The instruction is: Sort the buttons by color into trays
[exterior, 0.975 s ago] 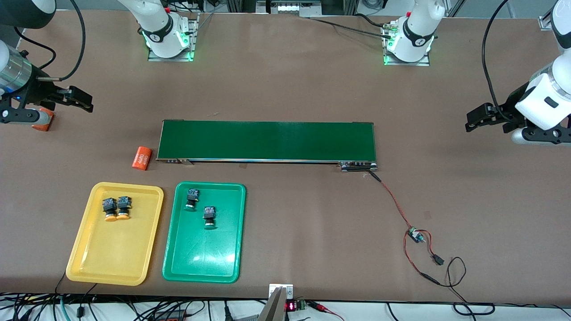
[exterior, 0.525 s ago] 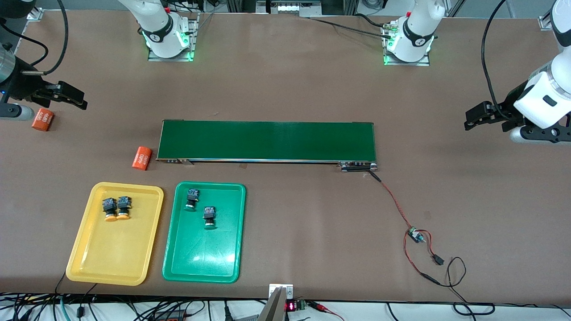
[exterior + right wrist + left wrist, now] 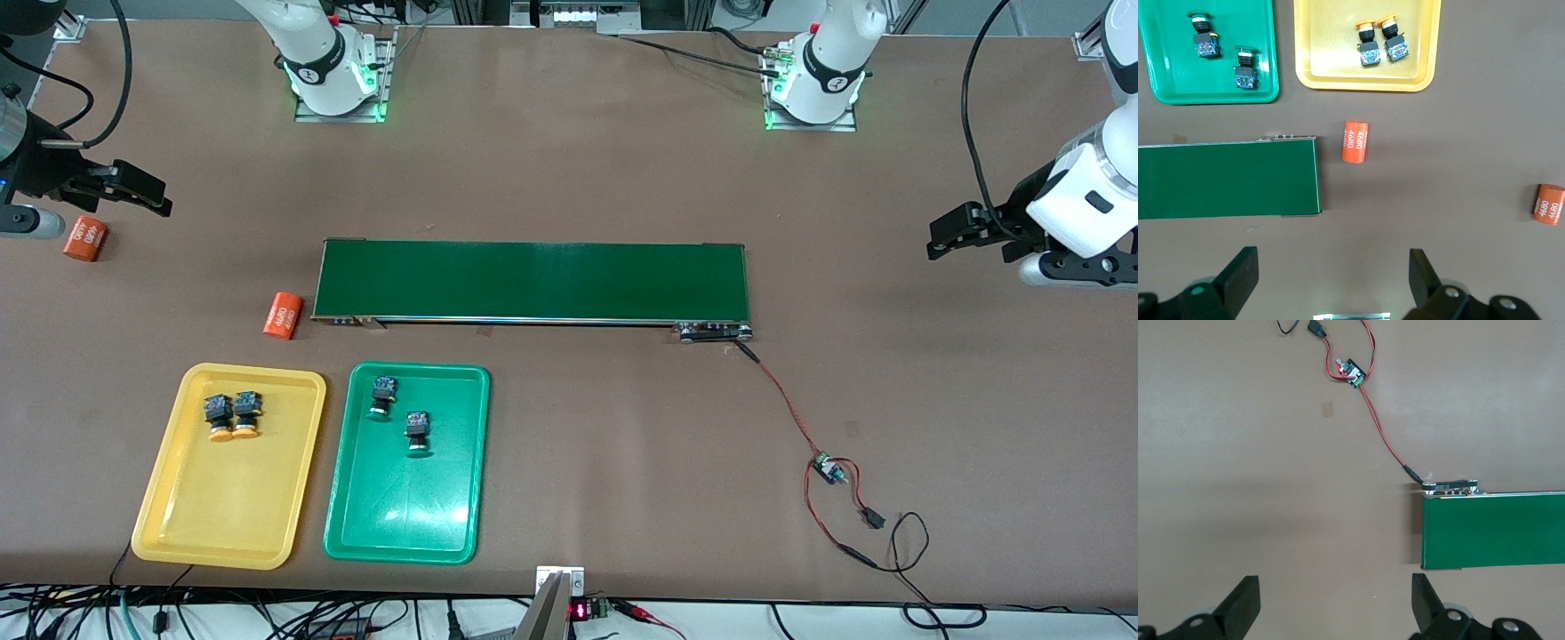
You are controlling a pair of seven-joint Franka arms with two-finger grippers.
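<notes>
Orange cylinders printed "4680"; buttons unlabelled.

Robotics lab bench, not a home or shop. Evidence: wide brown matte tabletop with two white robot arm bases bolted on metal plates, green status lights lit, standing farther from the front camera than the long dark-green conveyor belt at mid-table. From the belt's end toward the left arm, a bare red-and-black wire runs nearer the camera to a small exposed circuit board. Nearer the camera than the belt, at the table edge: bundled black cables and a small red digit display.
</notes>
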